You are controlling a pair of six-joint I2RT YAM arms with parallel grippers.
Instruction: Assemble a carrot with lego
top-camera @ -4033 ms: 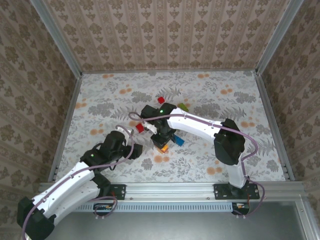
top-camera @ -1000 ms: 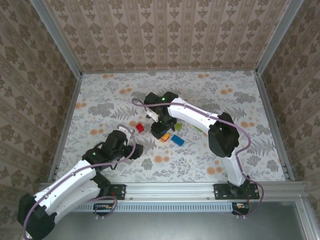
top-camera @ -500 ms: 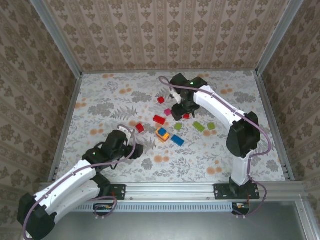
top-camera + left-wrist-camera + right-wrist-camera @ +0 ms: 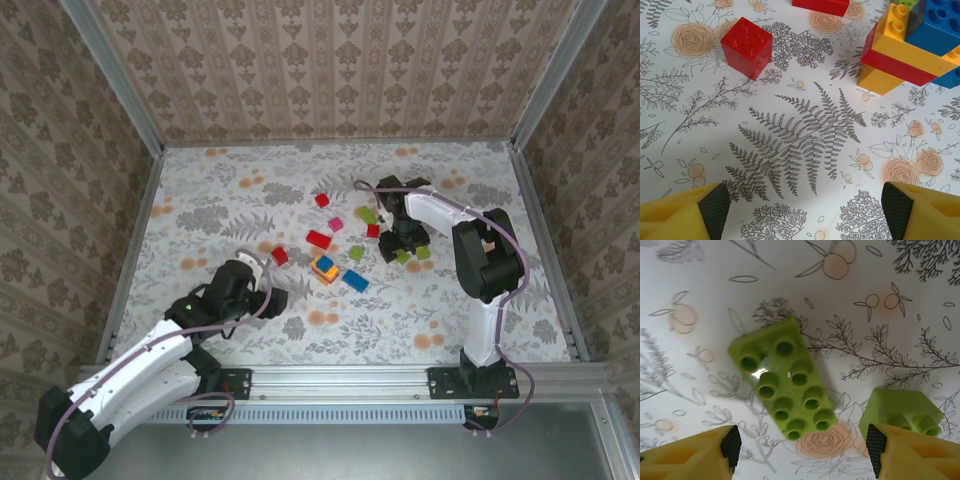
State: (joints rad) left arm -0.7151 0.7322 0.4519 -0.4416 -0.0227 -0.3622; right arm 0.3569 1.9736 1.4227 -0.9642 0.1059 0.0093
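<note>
Several lego bricks (image 4: 319, 239) lay loose near the middle of the flowered table (image 4: 200, 190), in red, green, blue and magenta. Among them stood a short stack (image 4: 323, 266) of orange, red and blue pieces.

From the near-left corner the left arm reached toward the centre. The left gripper (image 4: 270, 298) sat low over bare tabletop with its jaws apart, holding nothing. A red cube (image 4: 746, 47) and the stack lay just beyond its fingers (image 4: 715, 206).

On the right side the other arm was folded. The right gripper (image 4: 802, 445) pointed down with its jaws apart over a long green brick (image 4: 782, 385). A small green brick (image 4: 902, 412) lay just beside one finger.
</note>
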